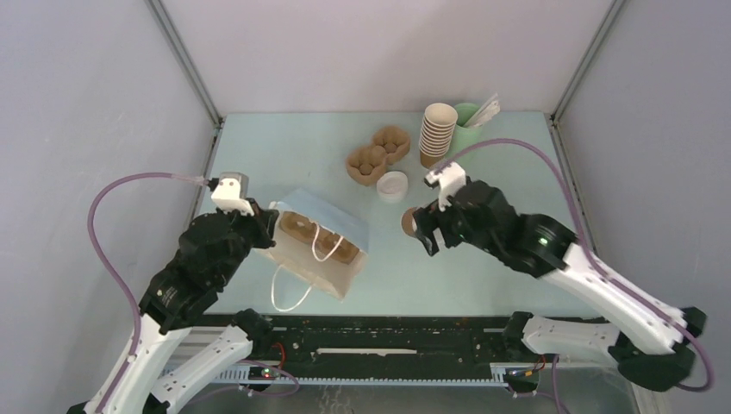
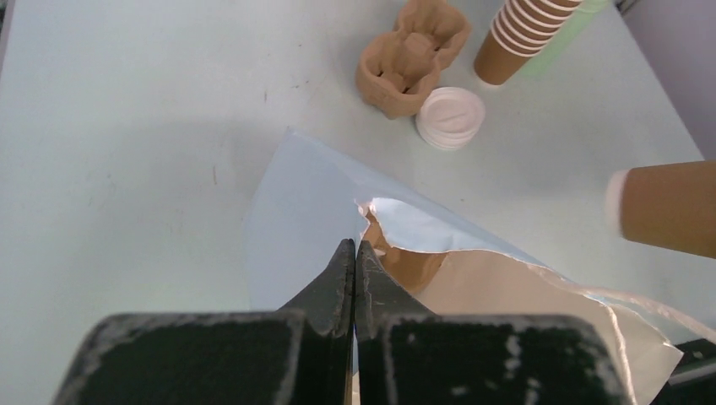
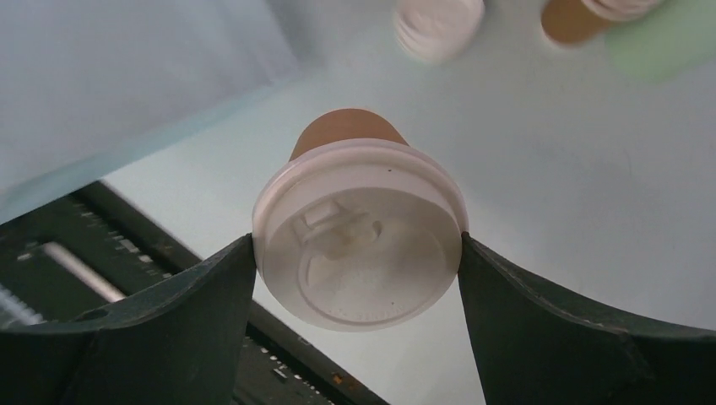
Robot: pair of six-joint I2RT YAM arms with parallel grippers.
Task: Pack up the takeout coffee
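Note:
The takeout coffee (image 1: 407, 222), a brown paper cup with a white lid (image 3: 361, 240), lies on its side in the air, base pointing left toward the bag. My right gripper (image 1: 424, 228) is shut on it, its fingers (image 3: 203, 295) pressing the lid's rim on both sides. The pale blue paper bag (image 1: 321, 259) stands open at centre left with a brown cup carrier (image 1: 315, 235) inside. My left gripper (image 1: 264, 224) is shut on the bag's left rim (image 2: 321, 202). The cup also shows at the right edge of the left wrist view (image 2: 667, 207).
A tall stack of lidless brown cups (image 1: 437, 131) and a pale green cup of sticks (image 1: 470, 128) stand at the back right. A stack of white lids (image 1: 393, 185) and a cardboard carrier (image 1: 377, 153) lie behind the bag. The bag's white handle (image 1: 289, 289) hangs toward the near edge.

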